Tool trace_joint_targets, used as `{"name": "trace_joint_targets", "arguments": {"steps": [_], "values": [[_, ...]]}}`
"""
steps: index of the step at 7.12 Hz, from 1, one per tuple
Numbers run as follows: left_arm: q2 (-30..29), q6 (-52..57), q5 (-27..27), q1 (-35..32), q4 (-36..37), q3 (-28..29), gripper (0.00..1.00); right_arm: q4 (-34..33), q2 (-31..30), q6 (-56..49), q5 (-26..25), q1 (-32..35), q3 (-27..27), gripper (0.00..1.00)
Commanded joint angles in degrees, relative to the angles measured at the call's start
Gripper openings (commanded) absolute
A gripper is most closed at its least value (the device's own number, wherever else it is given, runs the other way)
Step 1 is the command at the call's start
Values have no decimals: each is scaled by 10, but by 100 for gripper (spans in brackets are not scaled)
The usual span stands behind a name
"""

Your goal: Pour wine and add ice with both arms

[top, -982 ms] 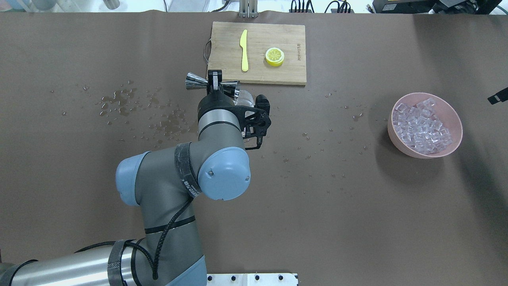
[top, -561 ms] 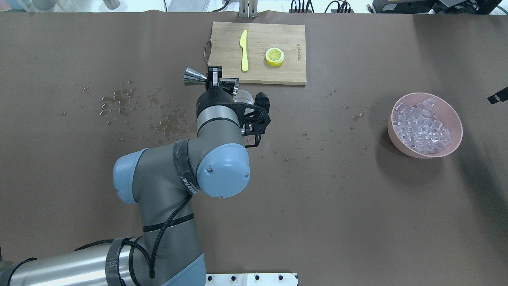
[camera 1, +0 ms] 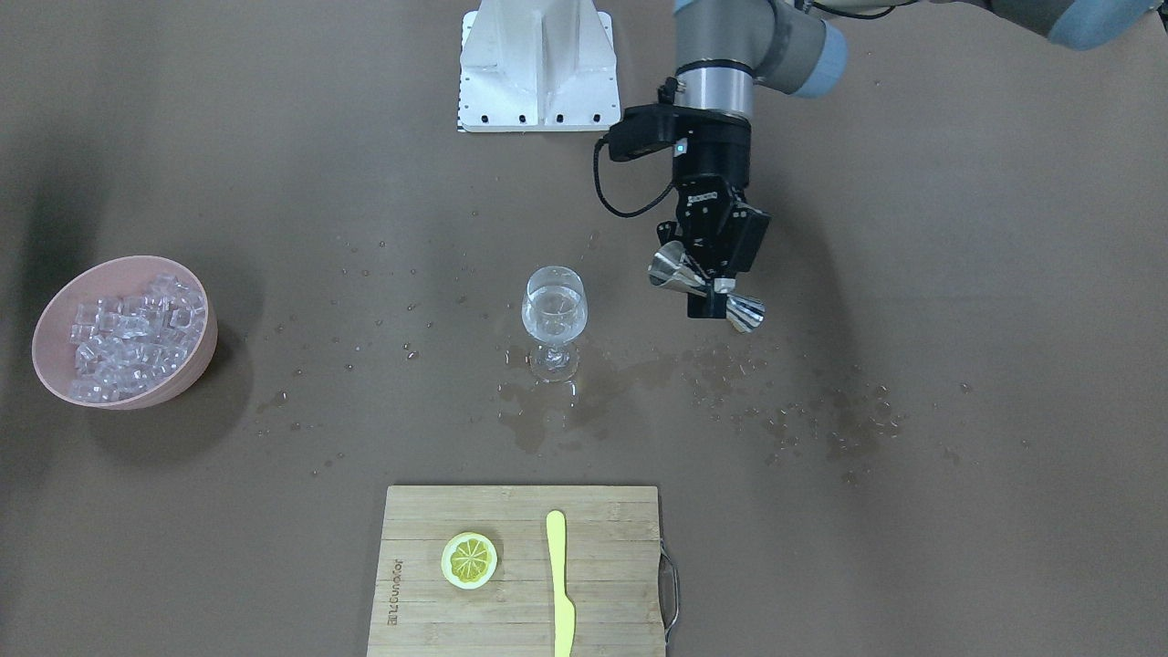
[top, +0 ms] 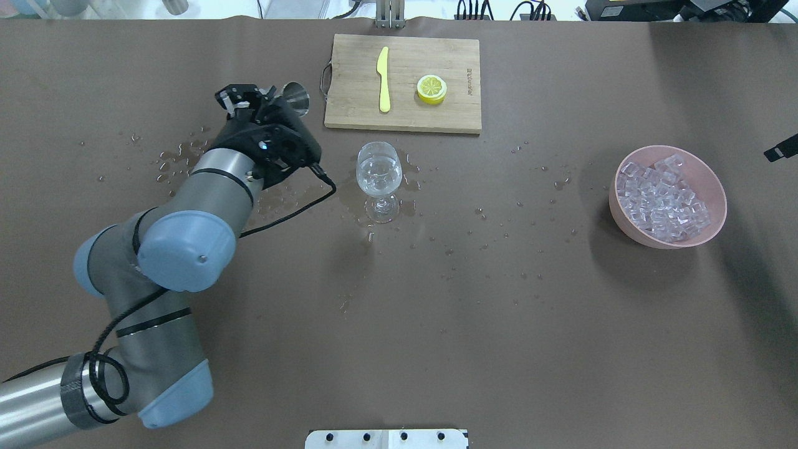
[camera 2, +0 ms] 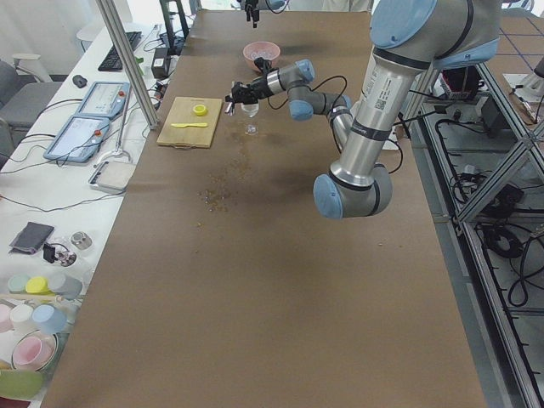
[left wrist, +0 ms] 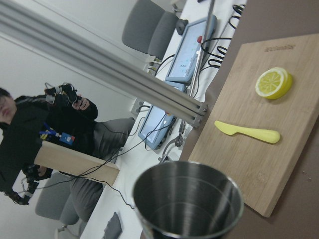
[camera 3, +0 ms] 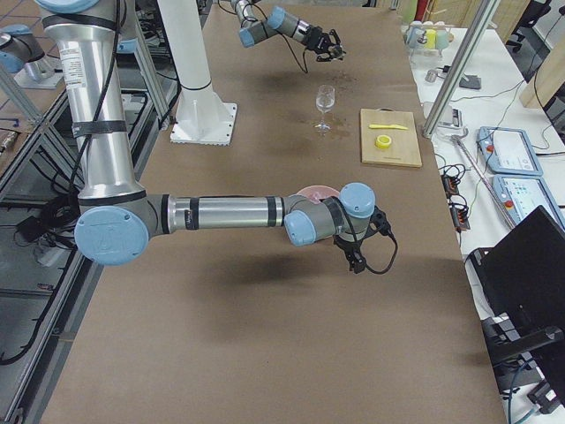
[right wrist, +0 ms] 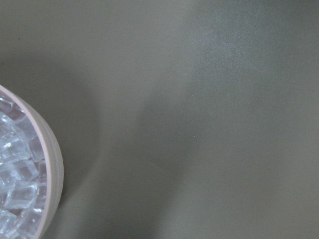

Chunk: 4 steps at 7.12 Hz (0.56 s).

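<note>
- The left gripper (camera 1: 712, 290) is closed about the waist of a steel jigger (camera 1: 671, 267), held beside the wine glass (camera 1: 554, 351), in which the wine (camera 1: 553, 310) lies.
- The ice (top: 664, 199) is piled in a pink bowl (top: 648, 242), well apart on the robot's right, beyond the glass.
- The right gripper (camera 3: 355, 261) is judged the nearer. It appears to hang just beside the bowl, not over it, and its jaw opening cannot be told.

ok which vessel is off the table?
The steel jigger, clamped in the left gripper above the table. The wine glass and the pink bowl both stand on it.
</note>
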Motion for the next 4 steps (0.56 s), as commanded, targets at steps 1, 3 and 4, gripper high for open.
{"name": "trace_joint_targets", "arguments": {"steps": [1, 3, 4], "values": [[59, -207, -51, -34, -111, 66, 0, 0, 4, 0, 0, -1, -1, 100], [117, -270, -174, -113, -354, 185, 0, -1, 7, 0, -2, -3, -2, 100], [117, -274, -205, -140, -482, 282, 0, -1, 7, 1, -2, -3, -4, 100]]}}
